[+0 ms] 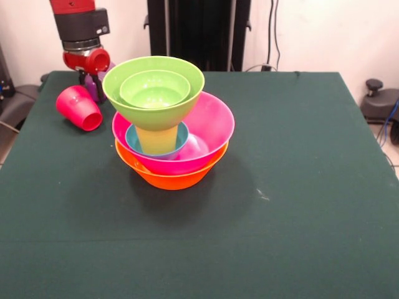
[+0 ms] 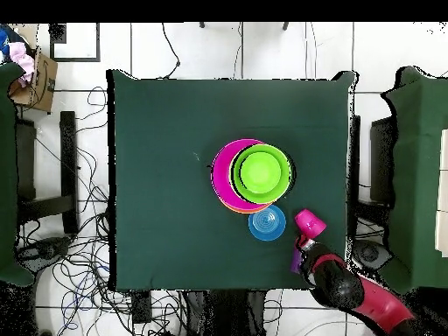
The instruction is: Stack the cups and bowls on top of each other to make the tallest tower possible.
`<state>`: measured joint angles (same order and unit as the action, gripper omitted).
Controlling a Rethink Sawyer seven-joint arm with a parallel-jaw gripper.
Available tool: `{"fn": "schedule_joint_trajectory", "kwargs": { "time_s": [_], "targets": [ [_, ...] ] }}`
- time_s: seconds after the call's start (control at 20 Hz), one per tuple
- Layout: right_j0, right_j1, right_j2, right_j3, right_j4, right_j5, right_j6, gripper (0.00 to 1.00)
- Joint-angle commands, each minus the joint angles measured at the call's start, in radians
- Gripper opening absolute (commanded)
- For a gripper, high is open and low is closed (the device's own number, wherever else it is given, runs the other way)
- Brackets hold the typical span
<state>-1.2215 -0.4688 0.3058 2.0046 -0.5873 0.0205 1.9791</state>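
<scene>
Your gripper point(image 1: 93, 84) sat low by the purple cup point(image 2: 297, 258); I couldn't tell whether it had closed on it. The tower point(image 1: 168, 124), just beside it, looked top-heavy, so a careless swing could have toppled it. The red cup point(image 1: 80, 107) lay alongside, near the table point(image 1: 299, 187) edge; open room lay beyond the tower.
</scene>
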Motion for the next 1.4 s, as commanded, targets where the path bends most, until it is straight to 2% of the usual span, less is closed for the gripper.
{"fn": "schedule_joint_trajectory", "kwargs": {
  "time_s": [0.05, 0.45, 0.95, 1.4],
  "targets": [
    [0.037, 0.013, 0.023, -0.098, -0.03, -0.021, 0.045, 1.0],
    [0.022, 0.012, 0.037, -0.107, -0.031, 0.0, 0.03, 1.0],
    [-0.008, -0.054, 0.066, -0.075, -0.015, 0.058, 0.008, 1.0],
    [-0.009, -0.021, 0.075, -0.103, -0.024, 0.052, 0.001, 1.0]
  ]
}}
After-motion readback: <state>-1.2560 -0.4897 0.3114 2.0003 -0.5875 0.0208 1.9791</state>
